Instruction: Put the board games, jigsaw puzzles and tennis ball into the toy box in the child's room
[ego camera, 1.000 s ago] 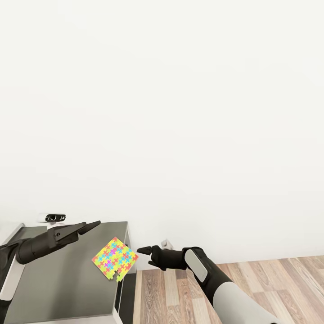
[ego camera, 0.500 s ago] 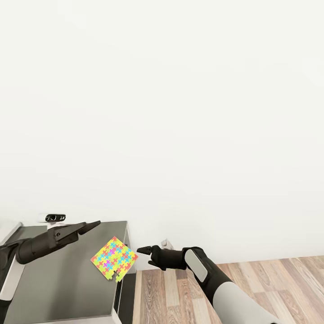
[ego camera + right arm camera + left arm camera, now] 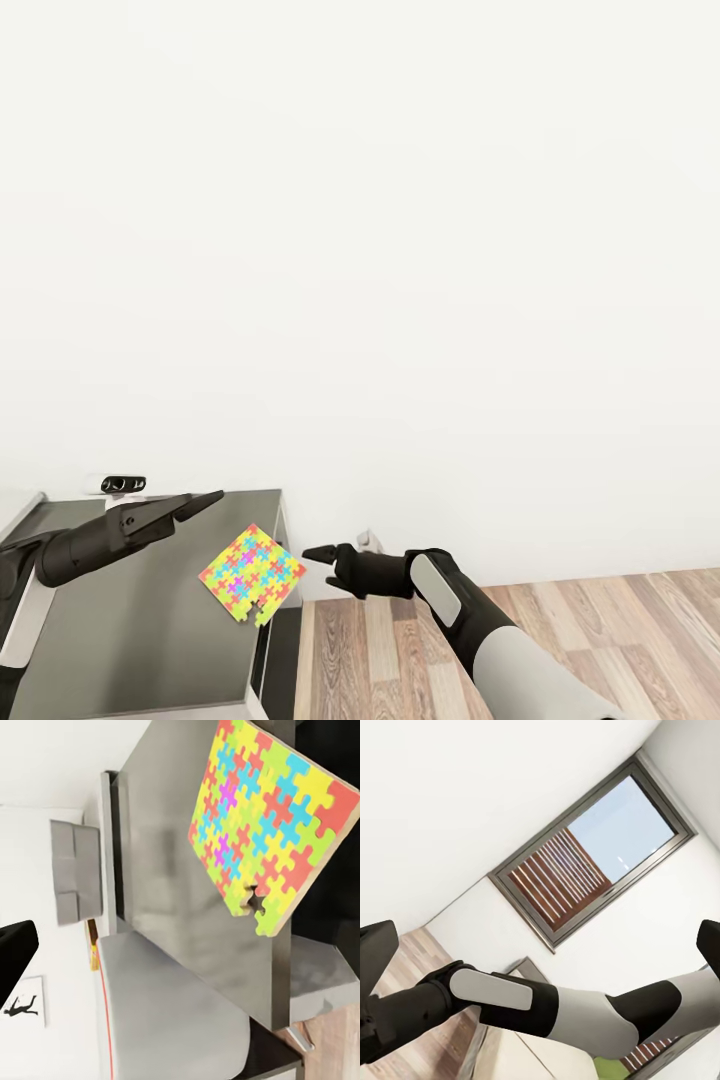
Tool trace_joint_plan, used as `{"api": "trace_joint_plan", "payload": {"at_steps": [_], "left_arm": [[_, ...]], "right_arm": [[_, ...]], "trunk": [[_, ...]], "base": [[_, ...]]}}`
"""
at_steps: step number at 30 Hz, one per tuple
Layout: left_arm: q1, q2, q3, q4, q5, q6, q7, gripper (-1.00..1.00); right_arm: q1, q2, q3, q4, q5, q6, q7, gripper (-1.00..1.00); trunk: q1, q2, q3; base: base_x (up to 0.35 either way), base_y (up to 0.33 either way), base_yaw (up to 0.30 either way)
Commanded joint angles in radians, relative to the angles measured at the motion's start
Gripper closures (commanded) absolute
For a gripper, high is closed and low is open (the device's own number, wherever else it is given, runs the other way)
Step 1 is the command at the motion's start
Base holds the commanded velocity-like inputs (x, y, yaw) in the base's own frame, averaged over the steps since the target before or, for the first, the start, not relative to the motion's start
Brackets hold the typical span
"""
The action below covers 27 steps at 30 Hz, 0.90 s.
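One jigsaw puzzle [image 3: 251,587] lies flat on the dark grey tabletop [image 3: 140,640], at the corner nearest the wall, one edge overhanging the tabletop's side; it has not been picked up, so by the look of it this toy is yet to go into the toy box. The count in sight is one puzzle of two, no board games, no ball. The right wrist view shows the same puzzle [image 3: 270,832] with one piece missing from its edge. The left hand [image 3: 196,504] hovers above the tabletop, well short of the puzzle, its fingers spread wide apart and holding nothing. The right hand [image 3: 318,554] hangs just beside the puzzle's overhanging edge, off the tabletop's side and over the wood floor [image 3: 560,620], empty, its opening unclear.
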Motion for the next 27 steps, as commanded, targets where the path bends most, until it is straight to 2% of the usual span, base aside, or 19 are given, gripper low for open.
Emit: {"api": "trace_joint_plan", "payload": {"at_steps": [1, 9, 27], "left_arm": [[-0.001, 0.0, 0.0, 0.0, -0.001, 0.011, -0.004, -1.0], [-0.001, 0.0, 0.0, 0.0, -0.001, 0.011, -0.004, -1.0], [-0.001, 0.0, 0.0, 0.0, -0.001, 0.011, -0.004, -1.0]], "right_arm": [[-0.001, 0.0, 0.001, 0.0, 0.001, 0.003, 0.014, -1.0], [-0.001, 0.0, 0.002, 0.0, 0.002, -0.013, 0.041, -1.0], [-0.001, 0.0, -0.001, 0.0, -0.001, -0.031, 0.044, -1.0]], "trunk": [[0.004, -0.008, -0.005], [0.035, -0.064, -0.03], [0.104, -0.19, -0.086]], "base": [[0.0, 0.0, 0.0], [0.0, 0.0, 0.0], [0.0, 0.0, 0.0]]}}
